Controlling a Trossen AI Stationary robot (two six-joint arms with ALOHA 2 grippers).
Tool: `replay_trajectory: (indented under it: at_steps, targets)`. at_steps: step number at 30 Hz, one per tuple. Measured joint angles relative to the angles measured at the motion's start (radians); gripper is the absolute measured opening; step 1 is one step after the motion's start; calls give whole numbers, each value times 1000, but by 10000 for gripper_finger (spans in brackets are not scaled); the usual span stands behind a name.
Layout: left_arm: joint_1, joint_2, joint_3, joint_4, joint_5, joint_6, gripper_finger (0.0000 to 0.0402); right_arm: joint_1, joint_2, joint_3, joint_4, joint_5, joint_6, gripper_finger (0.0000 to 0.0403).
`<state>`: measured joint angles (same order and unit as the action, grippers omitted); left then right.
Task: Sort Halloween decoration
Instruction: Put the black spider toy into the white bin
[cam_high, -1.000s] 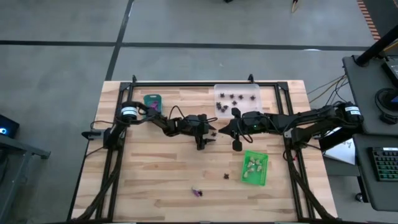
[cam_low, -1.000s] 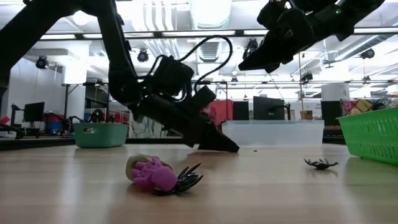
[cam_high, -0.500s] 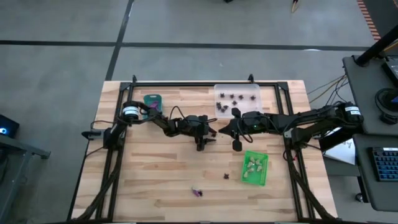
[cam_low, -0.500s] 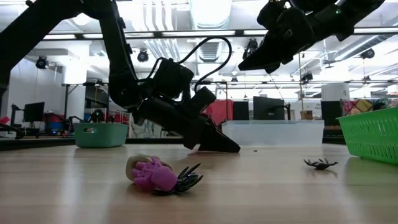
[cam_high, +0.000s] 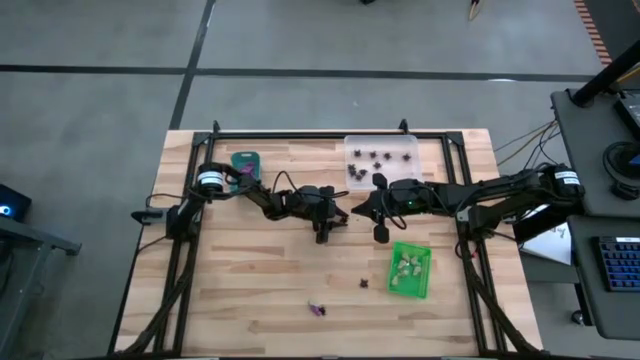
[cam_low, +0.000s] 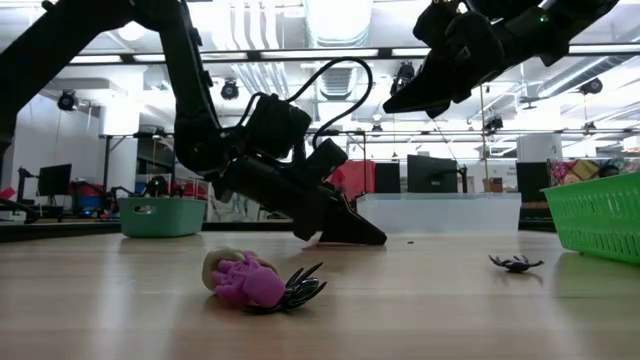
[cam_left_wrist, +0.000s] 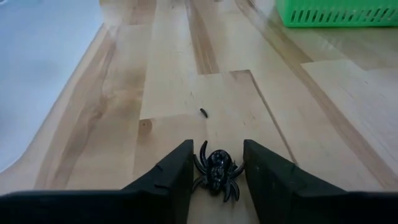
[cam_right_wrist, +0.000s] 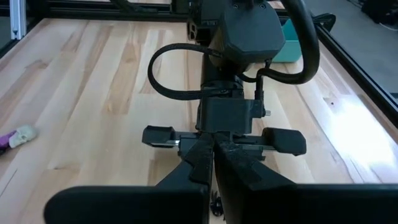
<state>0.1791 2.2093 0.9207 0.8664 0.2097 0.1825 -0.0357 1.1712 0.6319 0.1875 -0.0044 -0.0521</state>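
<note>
Wooden table (cam_high: 250, 290) carries three trays: clear tray (cam_high: 382, 160) at the far edge with black pieces in it, bright green tray (cam_high: 409, 270) nearer the front with pale cream-green pieces, small teal tray (cam_high: 245, 160) far left.

Left gripper (cam_left_wrist: 216, 163) sits tips-down on the table near the centre, fingers closed on a black spider (cam_left_wrist: 216, 174), pinched between them. Right gripper (cam_high: 377, 215) hovers just beside it, above the table, fingers pressed together and holding nothing I can see.

Unsorted: a black trinket (cam_high: 364, 282) left of the green tray, a purple trinket (cam_low: 245, 280) at the front edge touching another black spider (cam_low: 300, 290) and a pale skull (cam_right_wrist: 23, 134).

Handling, as a guess: hard light plastic, near weightless, legs thin and springy. Likely to skid or flip on the smooth wood if a finger hits one leg first. Take it across the body, fingertips touching the table, close slowly.
</note>
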Motion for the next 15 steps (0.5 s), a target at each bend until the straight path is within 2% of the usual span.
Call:
replay_trajectory:
  at_steps: [9, 15]
  targets:
    - [1, -4, 0, 9, -7, -8, 114, 0, 1, 0, 0, -1, 15, 9]
    - [5, -55, -3, -11, 14, -55, 114, 0, -9, 0, -3, -11, 33, 9]
